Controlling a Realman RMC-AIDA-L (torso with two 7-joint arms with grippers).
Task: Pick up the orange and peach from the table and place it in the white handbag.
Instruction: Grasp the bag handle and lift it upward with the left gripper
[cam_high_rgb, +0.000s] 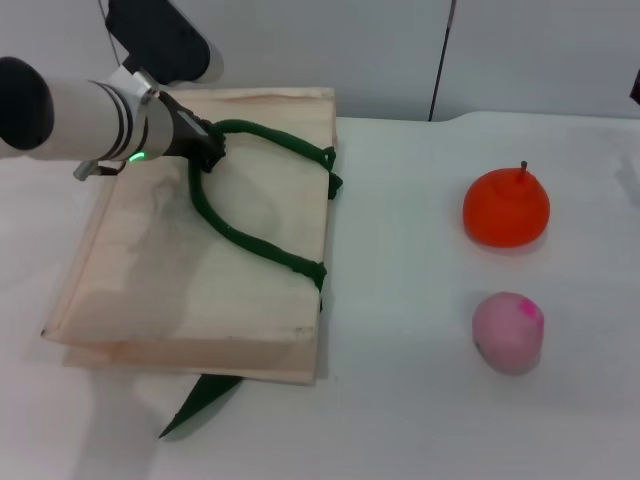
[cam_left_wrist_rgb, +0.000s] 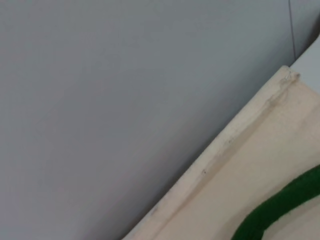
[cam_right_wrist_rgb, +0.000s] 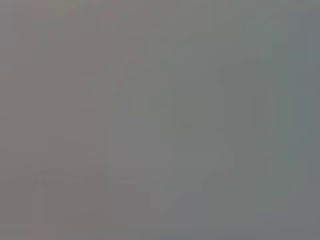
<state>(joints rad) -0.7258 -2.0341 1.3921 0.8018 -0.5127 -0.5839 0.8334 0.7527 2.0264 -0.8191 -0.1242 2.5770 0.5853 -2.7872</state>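
The white handbag (cam_high_rgb: 150, 290) lies flat on the table at the left, with its dark green rope handle (cam_high_rgb: 250, 240) looped across it. My left gripper (cam_high_rgb: 208, 148) is at the far end of that loop and is closing on the handle. In the left wrist view, the handbag's edge (cam_left_wrist_rgb: 235, 145) and a piece of the green handle (cam_left_wrist_rgb: 280, 205) show. The orange (cam_high_rgb: 506, 207), with a small dark stem, sits at the right. The pink peach (cam_high_rgb: 509, 332) lies nearer me, below the orange. My right gripper is out of view.
A white table (cam_high_rgb: 400, 300) carries everything, with a grey wall behind it. A green tab (cam_high_rgb: 200, 400) sticks out from under the bag's near edge. A wide strip of bare table separates the bag from the two fruits.
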